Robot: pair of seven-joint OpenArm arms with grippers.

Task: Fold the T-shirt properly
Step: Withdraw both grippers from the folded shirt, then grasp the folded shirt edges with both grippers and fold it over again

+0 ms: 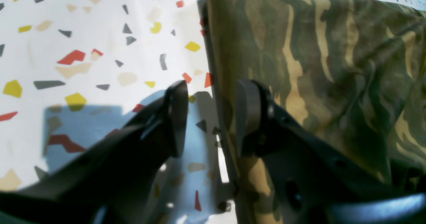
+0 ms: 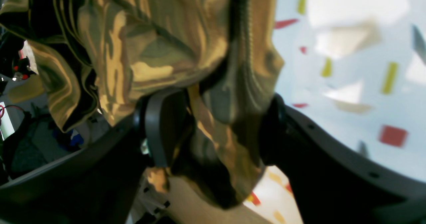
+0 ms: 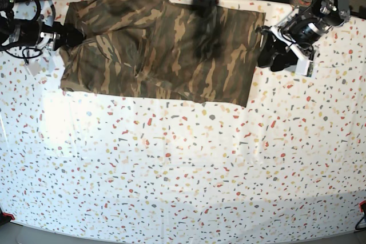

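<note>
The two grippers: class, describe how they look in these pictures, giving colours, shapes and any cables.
The left gripper has matt black, curved jaws ending in flat, rounded grey pads, with small round holes along the arms. The right gripper looks the same: black curved jaws, a grey pad. From the base view, both wrists carry black and white housings, with dark cables trailing behind them.
</note>
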